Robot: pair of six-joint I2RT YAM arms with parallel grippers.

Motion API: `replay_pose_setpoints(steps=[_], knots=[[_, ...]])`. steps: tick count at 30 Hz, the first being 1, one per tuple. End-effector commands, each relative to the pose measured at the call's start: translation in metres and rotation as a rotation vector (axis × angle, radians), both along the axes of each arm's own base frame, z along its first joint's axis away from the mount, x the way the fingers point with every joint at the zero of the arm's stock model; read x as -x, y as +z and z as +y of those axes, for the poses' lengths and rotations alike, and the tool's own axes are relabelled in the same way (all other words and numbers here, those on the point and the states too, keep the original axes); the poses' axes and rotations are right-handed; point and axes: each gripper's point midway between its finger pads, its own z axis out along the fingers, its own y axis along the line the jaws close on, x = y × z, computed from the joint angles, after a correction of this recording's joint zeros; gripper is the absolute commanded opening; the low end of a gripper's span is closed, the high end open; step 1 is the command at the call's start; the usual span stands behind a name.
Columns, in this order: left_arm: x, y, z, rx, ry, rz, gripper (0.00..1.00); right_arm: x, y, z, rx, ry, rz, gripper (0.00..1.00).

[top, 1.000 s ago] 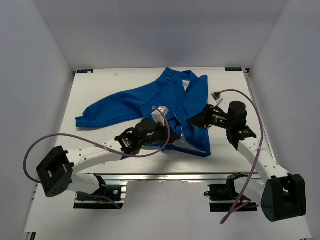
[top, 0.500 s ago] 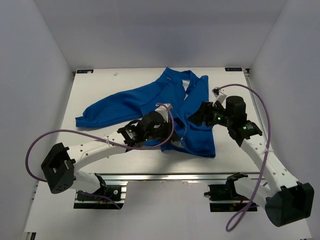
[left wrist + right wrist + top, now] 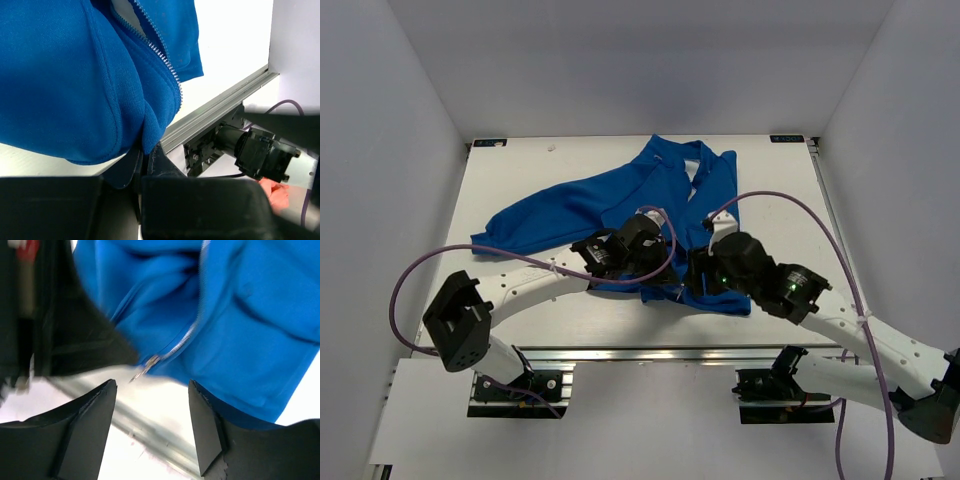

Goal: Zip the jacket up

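Note:
The bright blue jacket (image 3: 620, 195) lies on the white table, one sleeve stretched to the left, collar at the back. My left gripper (image 3: 658, 268) is shut on the jacket's bottom hem; in the left wrist view (image 3: 144, 152) blue fabric (image 3: 60, 75) is pinched between its fingers, with the silver zipper teeth (image 3: 161, 52) running just above. My right gripper (image 3: 692, 276) is open at the hem close beside the left one. In the right wrist view (image 3: 152, 392) its fingers stand apart just below the silver zipper pull (image 3: 148, 364), not touching it, with the jacket (image 3: 250, 300) behind.
The table's near aluminium edge rail (image 3: 215, 107) runs just below the hem. My left gripper's black body (image 3: 60, 330) is close on the left in the right wrist view. White walls enclose the table (image 3: 520, 170) on three sides.
My right arm has swung from the jacket's right side down and left to the bottom hem. My left gripper has sunk slightly, still holding the hem.

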Motion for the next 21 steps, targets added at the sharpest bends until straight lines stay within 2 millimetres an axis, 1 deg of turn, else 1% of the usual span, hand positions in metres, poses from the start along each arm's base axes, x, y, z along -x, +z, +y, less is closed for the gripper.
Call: replay_pose_setpoints(steps=[1, 2, 3, 6, 10, 13, 14, 16, 17, 19, 21], knots=[[-0.001, 0.022, -0.002, 0.051, 0.014, -0.007, 0.00, 0.019, -0.013, 0.002, 0.047, -0.024, 0.010, 0.64], [-0.001, 0.020, 0.000, 0.045, 0.024, 0.000, 0.00, 0.023, -0.017, 0.007, 0.061, -0.019, 0.008, 0.64], [-0.001, 0.020, 0.000, 0.045, 0.028, 0.000, 0.00, 0.033, -0.017, 0.016, 0.054, -0.007, -0.004, 0.64], [0.000, 0.021, 0.002, 0.053, 0.040, 0.002, 0.00, 0.040, -0.023, 0.027, 0.027, -0.053, 0.022, 0.64], [-0.001, 0.025, 0.007, 0.059, 0.067, -0.006, 0.00, 0.039, -0.030, 0.026, -0.021, -0.178, 0.029, 0.59], [-0.001, 0.027, 0.010, 0.067, 0.078, -0.015, 0.00, 0.040, -0.039, 0.029, -0.030, -0.204, 0.040, 0.57], [-0.001, 0.027, 0.011, 0.067, 0.079, -0.017, 0.00, 0.040, -0.041, 0.034, -0.034, -0.195, 0.040, 0.57], [-0.002, 0.028, 0.010, 0.070, 0.082, -0.021, 0.00, 0.039, -0.046, 0.039, -0.017, -0.196, 0.036, 0.56], [-0.002, 0.028, 0.010, 0.069, 0.082, -0.017, 0.00, 0.038, -0.045, 0.041, -0.020, -0.201, 0.034, 0.55], [-0.002, 0.028, 0.010, 0.073, 0.084, -0.016, 0.00, 0.034, -0.047, 0.039, -0.018, -0.242, 0.023, 0.51], [-0.002, 0.028, 0.010, 0.074, 0.089, -0.017, 0.00, 0.032, -0.044, 0.044, -0.056, -0.252, 0.022, 0.48]])
